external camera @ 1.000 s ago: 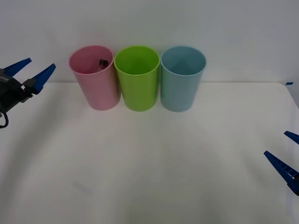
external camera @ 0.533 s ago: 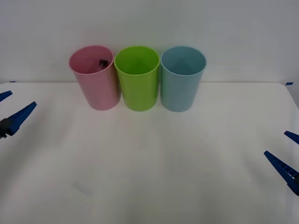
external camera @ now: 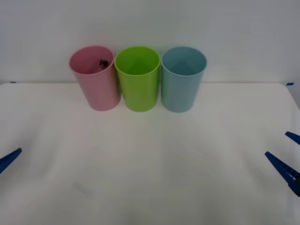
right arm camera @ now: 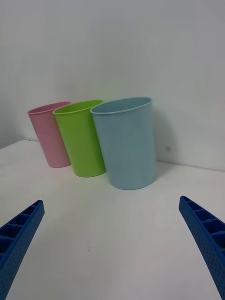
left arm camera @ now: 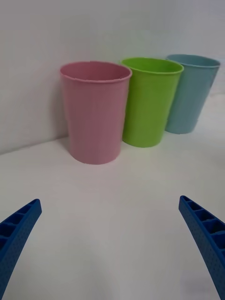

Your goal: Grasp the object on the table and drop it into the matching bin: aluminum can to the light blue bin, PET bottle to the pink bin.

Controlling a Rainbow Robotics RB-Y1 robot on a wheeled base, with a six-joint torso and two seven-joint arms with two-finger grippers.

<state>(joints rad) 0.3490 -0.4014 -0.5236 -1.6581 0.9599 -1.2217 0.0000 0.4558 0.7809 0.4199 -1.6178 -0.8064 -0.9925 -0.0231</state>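
The PET bottle (external camera: 103, 63) lies inside the pink bin (external camera: 96, 86); just its dark top shows below the rim. The pink bin stands at the back of the table (external camera: 150, 159), with the light blue bin (external camera: 183, 84) two places to its right. My left gripper (left arm camera: 110, 202) is open and holds nothing; it hangs low near the table's front left, facing the pink bin (left arm camera: 96, 117) from a distance. One of its fingertips (external camera: 11, 158) shows at the front view's left edge. My right gripper (external camera: 276, 143) is open and holds nothing at the front right, facing the light blue bin (right arm camera: 126, 140).
A lime green bin (external camera: 137, 82) stands between the pink and light blue bins, all three touching in a row against the white back wall. The white tabletop stretches bare in front of them.
My left gripper, open throughout, has pulled back from beside the pink bin, down and toward the table's front left. The right arm has not moved.
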